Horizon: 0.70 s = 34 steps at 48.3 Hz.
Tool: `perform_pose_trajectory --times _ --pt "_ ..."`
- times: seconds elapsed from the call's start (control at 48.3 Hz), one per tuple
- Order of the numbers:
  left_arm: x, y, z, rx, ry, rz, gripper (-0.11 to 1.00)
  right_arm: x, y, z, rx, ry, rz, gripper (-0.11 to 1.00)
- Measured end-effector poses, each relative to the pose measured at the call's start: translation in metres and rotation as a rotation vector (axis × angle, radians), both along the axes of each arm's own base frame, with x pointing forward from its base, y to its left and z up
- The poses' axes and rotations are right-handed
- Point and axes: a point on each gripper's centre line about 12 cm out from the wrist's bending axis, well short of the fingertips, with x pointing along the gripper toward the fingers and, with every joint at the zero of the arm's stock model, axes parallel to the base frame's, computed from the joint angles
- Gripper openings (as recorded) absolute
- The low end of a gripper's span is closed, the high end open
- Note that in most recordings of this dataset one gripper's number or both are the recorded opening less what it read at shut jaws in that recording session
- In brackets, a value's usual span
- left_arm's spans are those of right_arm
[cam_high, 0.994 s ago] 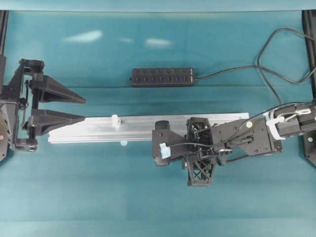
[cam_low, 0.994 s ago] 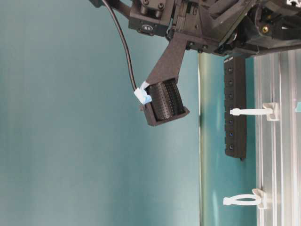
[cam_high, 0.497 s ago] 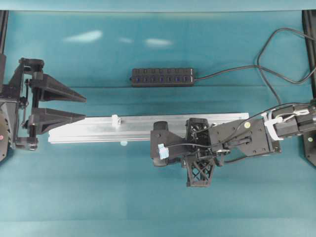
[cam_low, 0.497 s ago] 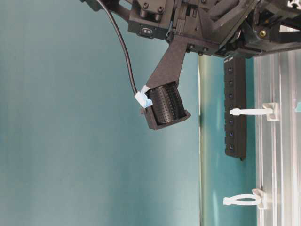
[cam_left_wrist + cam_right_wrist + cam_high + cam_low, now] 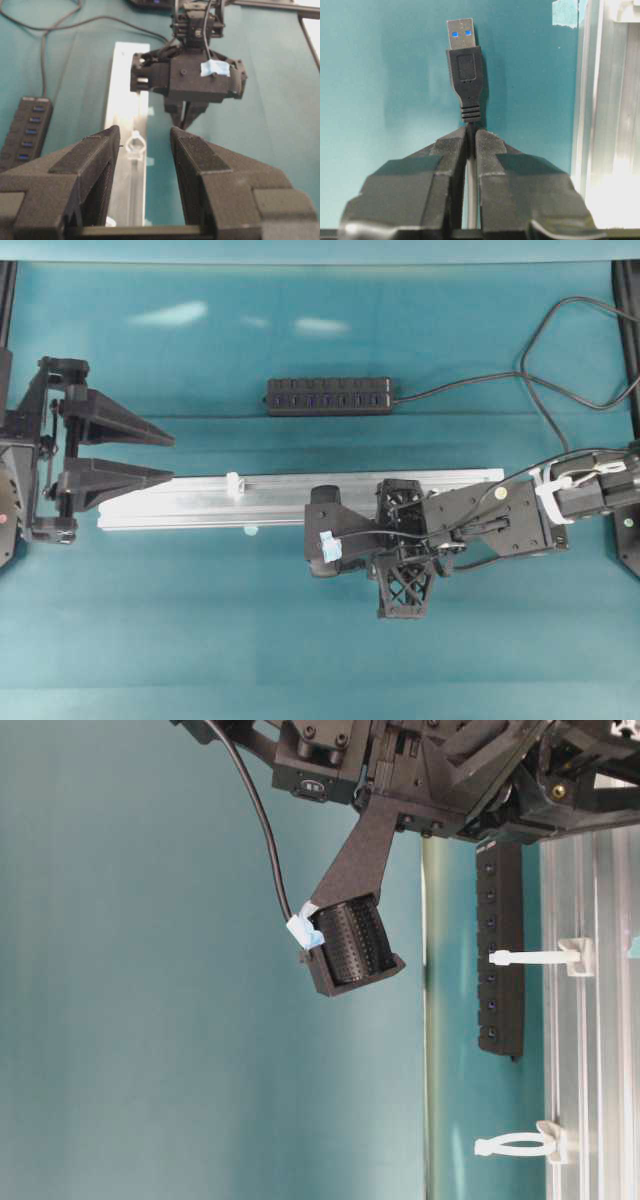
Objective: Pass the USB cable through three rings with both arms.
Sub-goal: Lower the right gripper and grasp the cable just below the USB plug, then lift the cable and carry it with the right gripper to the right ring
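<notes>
Two black robot arms sit over my teal tabletop point(image 5: 200, 640), one from each side in the overhead view. My right gripper point(image 5: 470, 135) is clamped on the thin black USB cable point(image 5: 466, 70): in the right wrist view the jaws pinch the cord just behind the strain relief, and the small black rectangular plug with its silver, blue-tabbed end sticks straight out past the tips. I see it above bare tabletop, just beside the long silver aluminium rail point(image 5: 200, 502), which runs along the right edge of that view.

From overhead, the right gripper point(image 5: 322, 545) hangs over the near edge of the rail, about midway along it, with a pale blue tape patch point(image 5: 327, 545) on its housing. My left gripper point(image 5: 172, 460) waits at the rail's left end with its pointed jaws parted and nothing between them. Through the left wrist view I look between those spread jaws along the rail at one small whitish translucent plastic ring point(image 5: 135, 145) standing upright on it, with the right gripper point(image 5: 186, 122) beyond, near that ring and a little to its right.

In the table-level view two of the rings point(image 5: 530, 958) point(image 5: 515, 1144) stand out from the rail, well apart from each other. Overhead I can make out only one ring point(image 5: 234, 482) clearly. A black bar-shaped multi-port hub point(image 5: 328, 396) lies behind the rail, well apart from it, its cord looping off to the right.
</notes>
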Motion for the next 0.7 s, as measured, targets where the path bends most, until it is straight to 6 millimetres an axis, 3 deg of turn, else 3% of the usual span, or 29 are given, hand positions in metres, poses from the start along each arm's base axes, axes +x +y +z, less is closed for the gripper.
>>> perform_pose_trajectory --times 0.704 --pt "0.0 0.0004 0.0 0.0 0.0 0.002 0.47 0.0026 -0.0003 0.0025 -0.002 0.021 -0.003 -0.09"
